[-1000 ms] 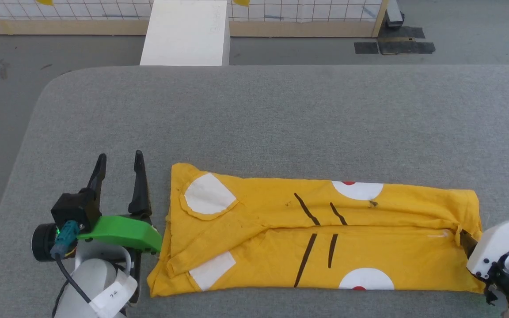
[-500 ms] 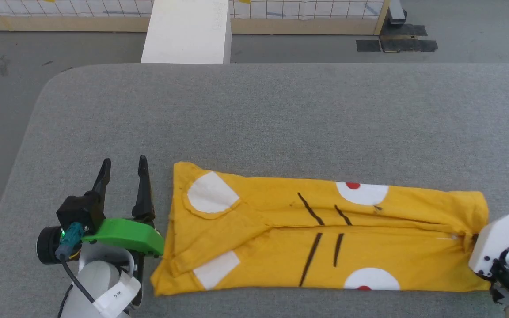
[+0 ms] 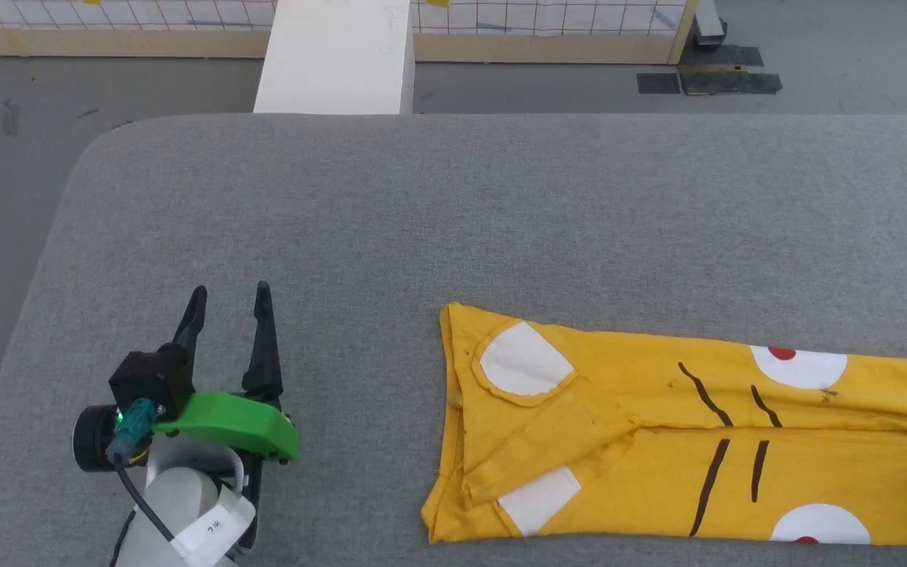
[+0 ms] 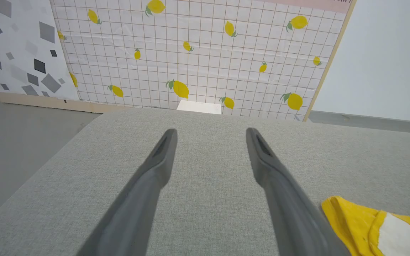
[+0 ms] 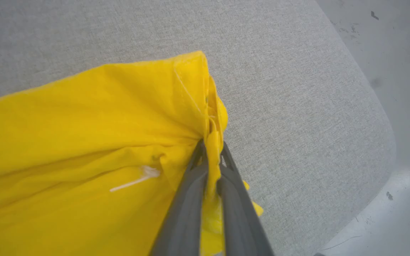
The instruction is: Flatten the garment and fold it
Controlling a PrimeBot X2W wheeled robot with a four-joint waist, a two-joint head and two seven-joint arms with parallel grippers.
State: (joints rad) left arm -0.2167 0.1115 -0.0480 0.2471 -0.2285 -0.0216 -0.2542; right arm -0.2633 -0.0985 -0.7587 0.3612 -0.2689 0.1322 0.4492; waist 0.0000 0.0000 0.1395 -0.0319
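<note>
Right hand (image 5: 212, 145), its two long dark fingers pressed together, is clamped on a bunched edge of the mustard-yellow short-sleeved cotton T-shirt (image 5: 84, 142), with yellow cloth squeezed between the fingers near a rounded corner of the grey fabric-covered worktop (image 5: 297, 89). In the head view the T-shirt (image 3: 658, 441) lies lengthwise along the near side of the worktop (image 3: 501, 220), folded into a long band with the printed side up. White patches, black whisker-like lines and parts of red dots show, and its right end runs off that view's edge. Left hand (image 3: 231, 290) sits well apart from the T-shirt's left end, fingers spread and holding nothing, over bare grey fabric. A white paper tag (image 3: 213, 528) wrapped on the left forearm carries dark writing too small to read. Beyond the worktop stand a white rectangular block (image 3: 335, 55) and a grid-patterned panel printed with lemons (image 4: 205, 53)
</note>
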